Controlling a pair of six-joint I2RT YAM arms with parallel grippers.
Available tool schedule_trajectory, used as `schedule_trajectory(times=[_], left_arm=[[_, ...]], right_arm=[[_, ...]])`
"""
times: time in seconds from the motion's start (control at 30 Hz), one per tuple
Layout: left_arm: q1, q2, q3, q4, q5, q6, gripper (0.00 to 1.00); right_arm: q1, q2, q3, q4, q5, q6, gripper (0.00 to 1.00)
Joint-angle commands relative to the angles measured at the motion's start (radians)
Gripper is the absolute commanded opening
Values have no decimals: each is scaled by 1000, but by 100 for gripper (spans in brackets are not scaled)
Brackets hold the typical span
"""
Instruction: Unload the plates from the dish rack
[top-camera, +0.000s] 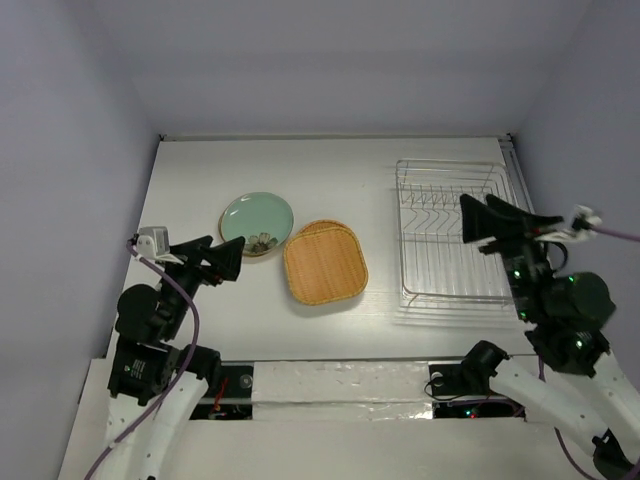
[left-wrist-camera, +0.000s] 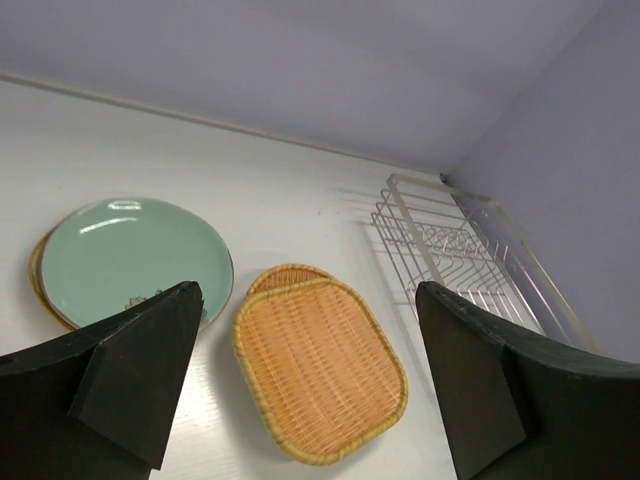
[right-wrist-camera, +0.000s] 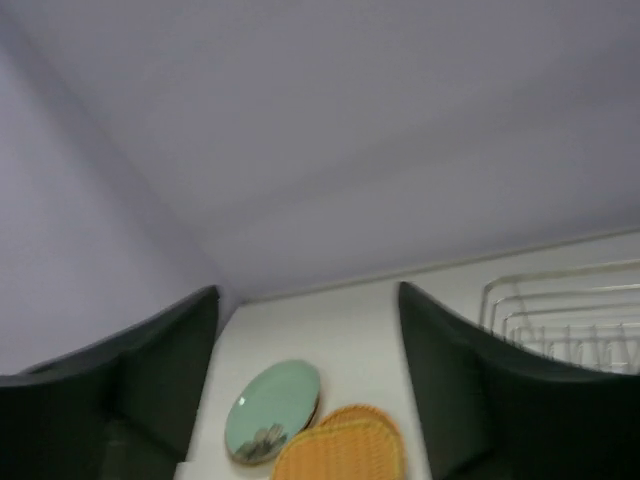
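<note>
White table (top-camera: 200, 180), green plate (left-wrist-camera: 130, 255) covering a wicker plate (left-wrist-camera: 40, 290) — left claw (left-wrist-camera: 308, 295), right claw (right-wrist-camera: 308, 292) both spread, dish rack (right-wrist-camera: 570, 300) cropped.

The left gripper (left-wrist-camera: 308, 300) hangs above the white table (left-wrist-camera: 250, 170), its two dark fingers (left-wrist-camera: 140, 370) spread wide with nothing between them. Framed between them lies a rounded-square wicker plate (left-wrist-camera: 320, 370), stacked on a round wicker plate (left-wrist-camera: 285, 272) whose rim peeks out at the far edge. Just to the left sits a pale green plate (left-wrist-camera: 130, 255), resting on a third wicker plate (left-wrist-camera: 40, 285). At the far right stands the wire dish rack (left-wrist-camera: 470, 250), by the corner of the lilac walls (left-wrist-camera: 300, 60).
</note>
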Motion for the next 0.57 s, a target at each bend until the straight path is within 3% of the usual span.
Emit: schedule_trajectory(times=[0.0,0.17,0.53], left_arm=[[6,21,98,49,-41,59,86],[6,22,78,53,-103,75,88],[6,68,74,67,-104,68,91]], right_arm=[[9,-164,-71,-72,234,-2,88],[9,-286,-131,-89,277,54,90],[9,-207,-113,-78,221,40,90]])
